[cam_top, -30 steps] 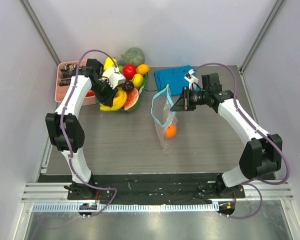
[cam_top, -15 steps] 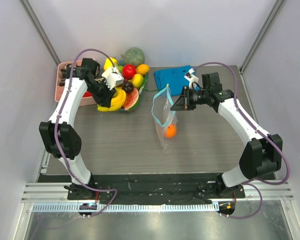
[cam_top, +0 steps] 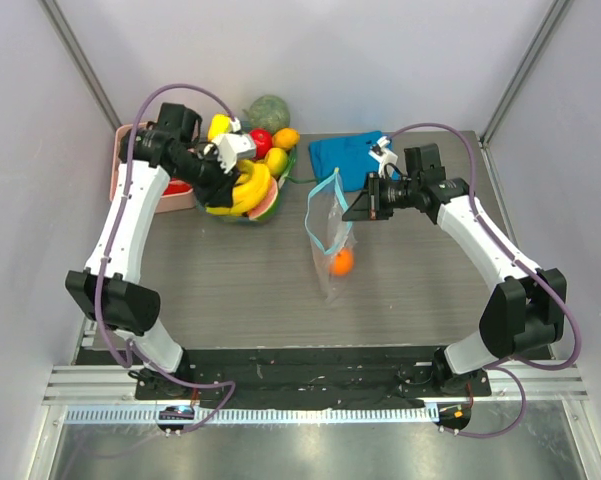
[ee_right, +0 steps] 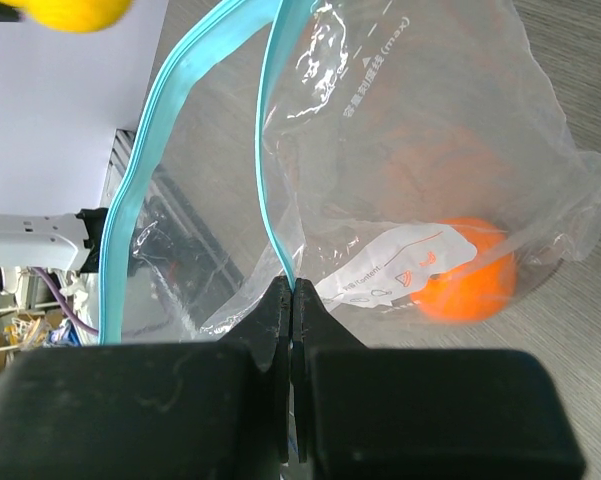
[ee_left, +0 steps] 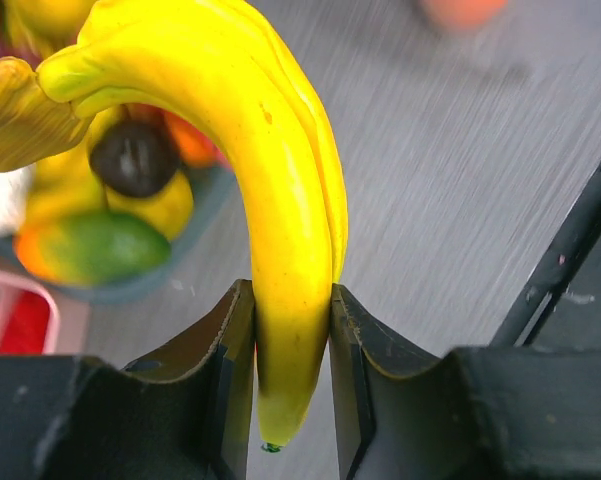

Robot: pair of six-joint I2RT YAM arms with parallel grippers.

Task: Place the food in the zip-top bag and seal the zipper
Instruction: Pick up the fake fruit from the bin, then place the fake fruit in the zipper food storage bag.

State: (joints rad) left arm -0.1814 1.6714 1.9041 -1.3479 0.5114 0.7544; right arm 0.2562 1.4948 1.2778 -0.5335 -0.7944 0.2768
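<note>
The left gripper (ee_left: 292, 340) clamps the banana (ee_left: 270, 180), which next needs dropping into the bag (ee_right: 410, 130) gaping just beyond the pinching right gripper (ee_right: 292, 300).

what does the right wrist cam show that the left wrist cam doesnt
Only the right wrist: the right gripper pinched on one lip of the zipper, the zip-top bag gaping open, an orange inside it. Only the left wrist: the left gripper clamped on the banana bunch, with a dark plum behind it. Both: the grey table; a blurred orange blob at the left view's top edge may be the same orange.
</note>
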